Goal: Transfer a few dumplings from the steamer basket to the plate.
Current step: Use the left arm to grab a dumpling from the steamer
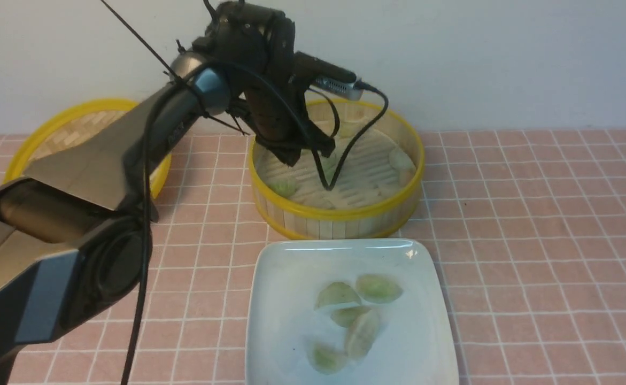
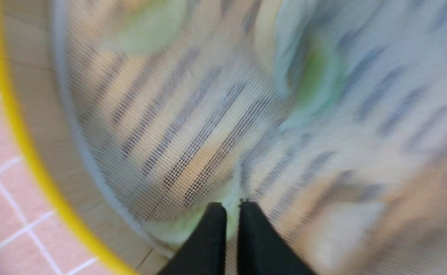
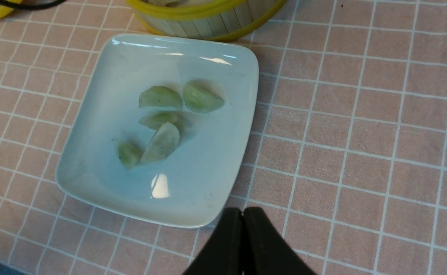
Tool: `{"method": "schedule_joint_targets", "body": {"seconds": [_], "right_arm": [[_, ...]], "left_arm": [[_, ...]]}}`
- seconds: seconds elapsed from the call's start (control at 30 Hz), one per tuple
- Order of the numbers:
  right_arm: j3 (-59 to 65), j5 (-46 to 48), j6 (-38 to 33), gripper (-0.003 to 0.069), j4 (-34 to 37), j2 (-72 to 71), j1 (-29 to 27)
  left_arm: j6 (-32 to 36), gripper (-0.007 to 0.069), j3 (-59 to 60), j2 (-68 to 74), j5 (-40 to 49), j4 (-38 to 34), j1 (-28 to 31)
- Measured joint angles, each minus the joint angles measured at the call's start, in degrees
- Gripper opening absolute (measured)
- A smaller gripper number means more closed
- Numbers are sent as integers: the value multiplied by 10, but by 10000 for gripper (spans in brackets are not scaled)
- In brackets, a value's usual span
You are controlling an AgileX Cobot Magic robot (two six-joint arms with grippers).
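The steamer basket [image 1: 339, 214] stands at the back middle, with dumplings [image 1: 283, 187] on its slatted floor. My left gripper [image 1: 313, 155] reaches down inside it. In the left wrist view, the left gripper [image 2: 233, 206] has its jaws nearly together on a pale green dumpling [image 2: 185, 227] by the basket wall [image 2: 21, 141]; another dumpling [image 2: 315, 84] lies farther off. The white plate [image 1: 291, 256] in front holds several dumplings [image 1: 378, 287]. My right gripper [image 3: 242, 214] is shut and empty, above the tablecloth next to the plate's [image 3: 105, 183] corner.
The shallow woven lid [image 1: 56, 128] leans at the back left, behind the left arm. A black cable [image 1: 345, 155] hangs into the basket. A pink checked tablecloth [image 1: 532, 214] covers the table. The left wrist view is blurred.
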Motion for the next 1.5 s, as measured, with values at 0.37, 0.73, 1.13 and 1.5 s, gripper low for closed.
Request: {"method": "schedule_joint_targets", "body": {"seconds": [0.37,0.73,1.13,1.5], "right_arm": [[0,0,-15,-15,10,0,0],[0,0,-15,-15,15,0,0],[0,0,-15,-15,23,0,0],[0,0,-15,-15,26,0,0]], "left_arm": [[29,25,-6,-1,2,31,-1],[36,382,-6,64,4,53,-1],[39,197,-6,73,-6,50,-1],[18,145,93,-156,-1,-53,-1]]}}
